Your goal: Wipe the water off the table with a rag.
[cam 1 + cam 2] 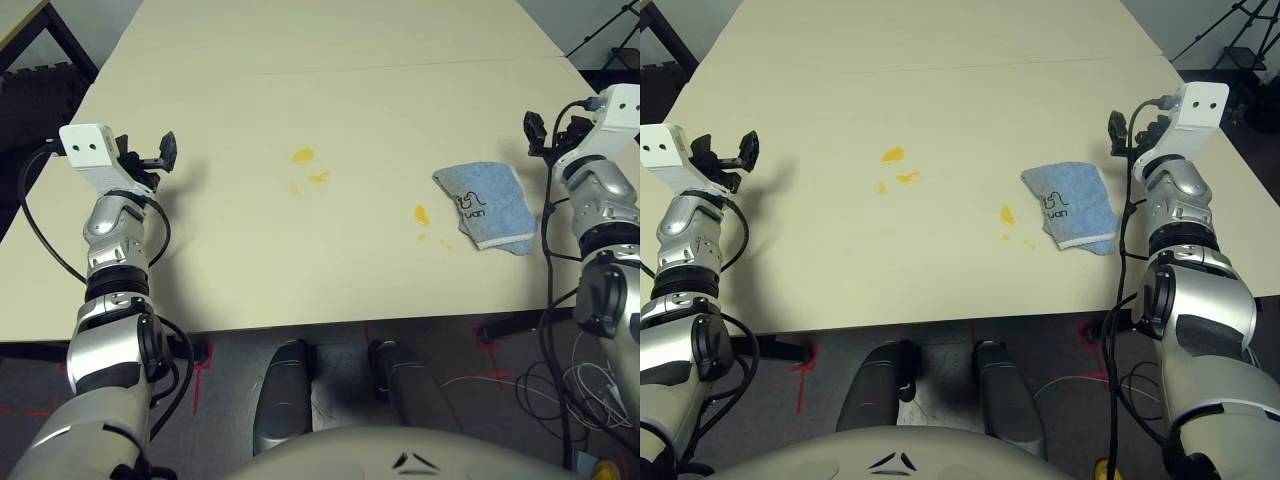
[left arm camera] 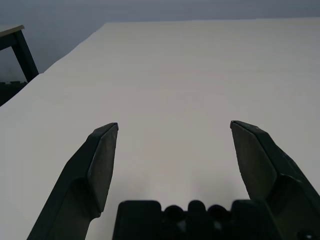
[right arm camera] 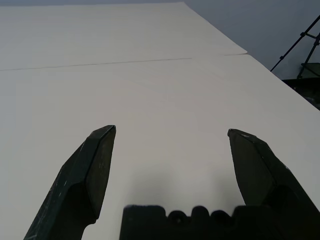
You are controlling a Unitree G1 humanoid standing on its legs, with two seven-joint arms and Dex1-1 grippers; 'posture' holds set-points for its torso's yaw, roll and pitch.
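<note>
Currently keeping the right gripper empty with its fingers spread wide apart, probably so as to be ready for picking up the blue rag, which is lying flat on the table just beside that gripper, on its inner, body-facing side. Leaving the yellow water spots unwiped too, some sitting close to the rag and the rest farther off between the two grippers. Also holding the left gripper open and empty well apart from the rag, likely just staying out of the way, lol.
</note>
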